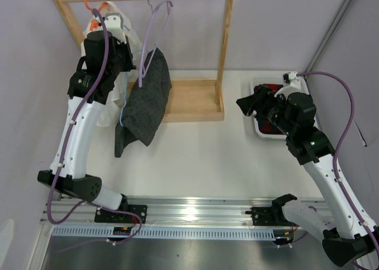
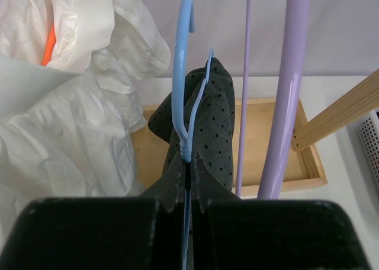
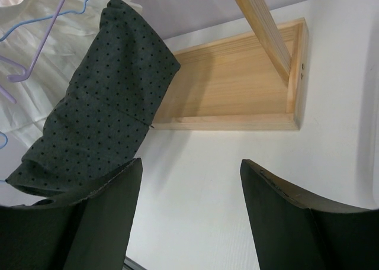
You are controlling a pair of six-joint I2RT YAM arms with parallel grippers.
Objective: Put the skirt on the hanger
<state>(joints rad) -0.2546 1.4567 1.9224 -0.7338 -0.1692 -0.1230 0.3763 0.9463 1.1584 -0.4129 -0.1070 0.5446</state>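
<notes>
The left tool point(image 2: 187, 184) pinched the hanger point(image 2: 179, 74), skirt point(image 2: 207, 122) hanging lengthwise below it. The right tool point(image 3: 190, 163) gaped empty, well right of both.

Saw pale lilac walls point(image 1: 272, 21) closing round a white table point(image 1: 201, 157) at the back and both sides. Found a wooden rack point(image 1: 224, 39) standing toward the far edge, its shallow base tray point(image 1: 192, 101) flat on the tabletop. Caught soft, even light, with glare on the metal rail point(image 1: 195, 214) along the near edge.
</notes>
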